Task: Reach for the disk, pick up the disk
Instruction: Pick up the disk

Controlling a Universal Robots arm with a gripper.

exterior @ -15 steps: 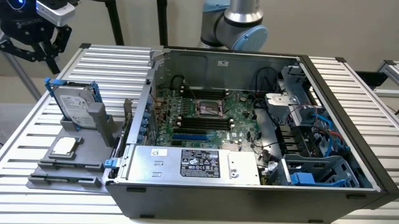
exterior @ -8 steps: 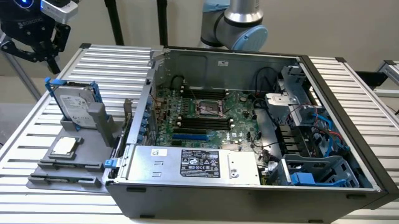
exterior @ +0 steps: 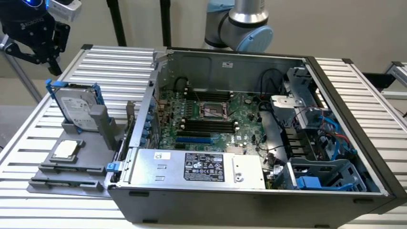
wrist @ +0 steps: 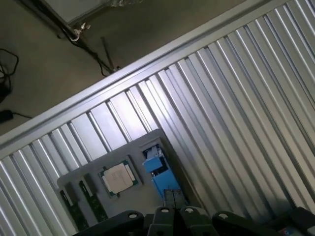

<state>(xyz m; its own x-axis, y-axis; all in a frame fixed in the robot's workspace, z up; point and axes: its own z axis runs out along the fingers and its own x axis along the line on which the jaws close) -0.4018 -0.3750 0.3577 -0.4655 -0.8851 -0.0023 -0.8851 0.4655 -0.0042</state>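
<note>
- Overhead, the gripper hung empty with its jaws closed, well above the disk.
- The disk stood on edge in a grey holder, beside the computer case.
- A skewed descent might have struck the blue carrier's rim, tipping the disk, or clamped the holder's post instead.

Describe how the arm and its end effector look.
The arm has silver-grey cylindrical joints with a pale blue cap. The end effector is black with faint white lettering, a blue light glowing above it and a white block mounted beside it.
</note>
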